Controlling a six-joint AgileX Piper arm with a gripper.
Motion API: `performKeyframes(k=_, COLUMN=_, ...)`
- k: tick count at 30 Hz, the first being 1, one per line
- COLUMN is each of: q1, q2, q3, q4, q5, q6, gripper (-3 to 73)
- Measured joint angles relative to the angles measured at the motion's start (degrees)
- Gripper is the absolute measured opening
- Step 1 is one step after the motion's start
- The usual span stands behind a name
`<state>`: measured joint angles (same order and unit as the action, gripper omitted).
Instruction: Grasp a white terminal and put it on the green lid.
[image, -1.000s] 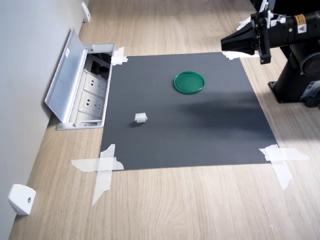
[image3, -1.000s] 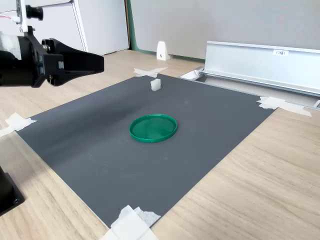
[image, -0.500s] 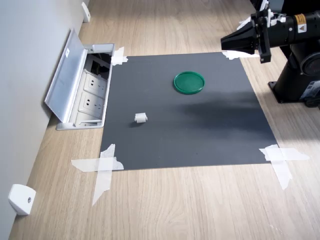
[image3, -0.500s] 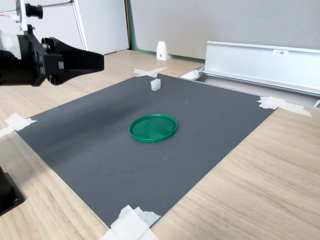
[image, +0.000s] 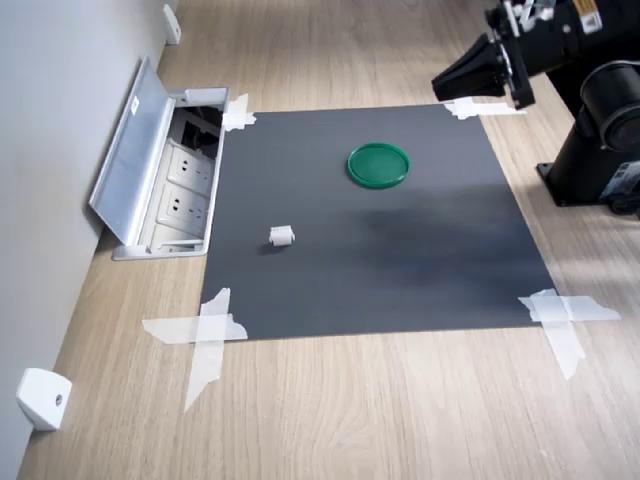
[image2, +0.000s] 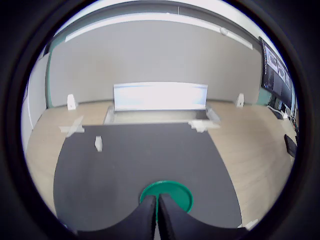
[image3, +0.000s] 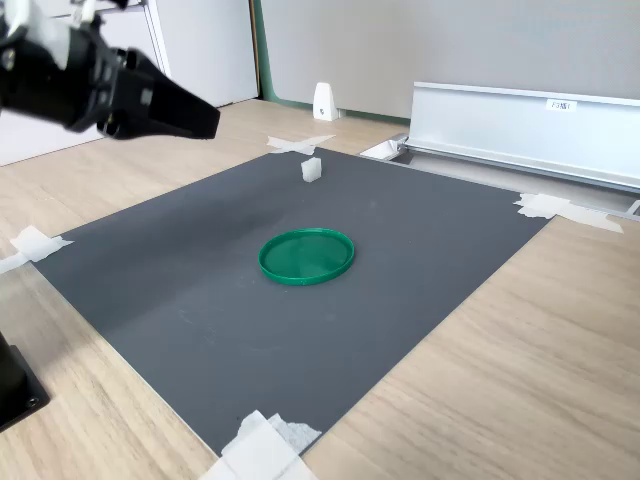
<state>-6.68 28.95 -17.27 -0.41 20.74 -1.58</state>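
Observation:
A tiny white terminal (image: 282, 236) stands alone on the dark grey mat (image: 400, 270), also seen as the small white terminal (image3: 311, 169) and the terminal (image2: 98, 143). The round green lid (image: 378, 164) lies flat on the mat, apart from the terminal; it shows as the green lid (image3: 306, 257) and the lid (image2: 175, 192). My gripper (image: 440, 84) hangs in the air above the mat's edge, well clear of both; its fingertips are pressed together with nothing between them, as the gripper (image3: 212, 126) and the gripper (image2: 156, 202) show.
An open floor socket box with a raised metal cover (image: 135, 160) sits beside the mat. White tape strips (image: 205, 328) hold the mat's corners. A white wedge piece (image: 42, 398) rests by the wall. The arm's black base (image: 600, 160) stands at the first exterior view's right.
The gripper has tilted slightly in both exterior views. The terminal and the lid have stayed put.

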Motion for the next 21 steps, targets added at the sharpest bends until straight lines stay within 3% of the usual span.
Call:
performKeyframes(k=13, q1=0.0, q2=27.1, q3=-24.1, q4=-1.3, q5=29.0, q6=-5.2, gripper=-0.8)
performKeyframes(k=18, q1=0.0, q2=35.1, q3=-31.9, q4=2.2, q5=31.7, q6=-11.1, gripper=0.2)
performKeyframes(k=21, q1=0.0, q2=39.4, q3=-37.0, q4=4.1, q5=32.8, q6=-14.5, gripper=5.4)
